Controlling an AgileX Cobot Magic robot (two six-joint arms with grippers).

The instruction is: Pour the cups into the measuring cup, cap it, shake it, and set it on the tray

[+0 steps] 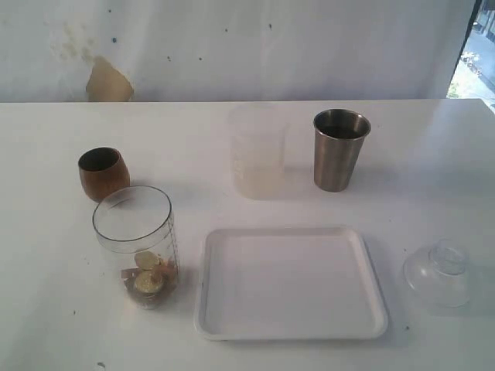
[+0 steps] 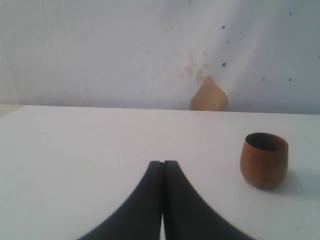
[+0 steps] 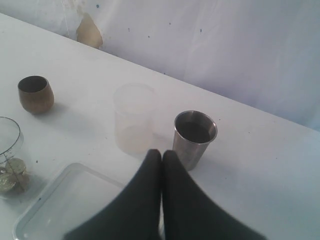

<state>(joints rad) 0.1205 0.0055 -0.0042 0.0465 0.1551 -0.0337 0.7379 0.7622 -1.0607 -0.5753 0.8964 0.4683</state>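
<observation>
The measuring cup [image 1: 135, 232] stands upright and uncapped towards the near left corner of the worktop [image 1: 433, 170], with a few small yellowish pieces [image 1: 147, 277] lying at its bottom. Just beside it, along the near edge at the middle, lies the tray [image 1: 290, 232], flat. The two are close, but the exterior view shows that they do not touch.

The wooden cup [image 1: 103, 173] stands upright just behind the measuring cup, nearer the left edge. The steel tumbler [image 1: 339, 151] stands upright beyond the tray, right of the middle. A frosted cup [image 1: 259, 154] stands just left of it, apart from it. A clear domed lid [image 1: 439, 272] rests on the worktop near the right edge, apart from the tray.

The hands show only in their own wrist views. The left hand [image 2: 163, 164] is clenched, its two dark fingers pressed together with nothing between them. It sits low and roughly level over bare worktop, pointing at the wall [image 1: 309, 46], with the wooden cup ahead and off to one side, well apart.

The right hand [image 3: 161, 152] is clenched on nothing too. It is held higher and tilted downward, looking over the tray's corner towards the tumbler and frosted cup.
</observation>
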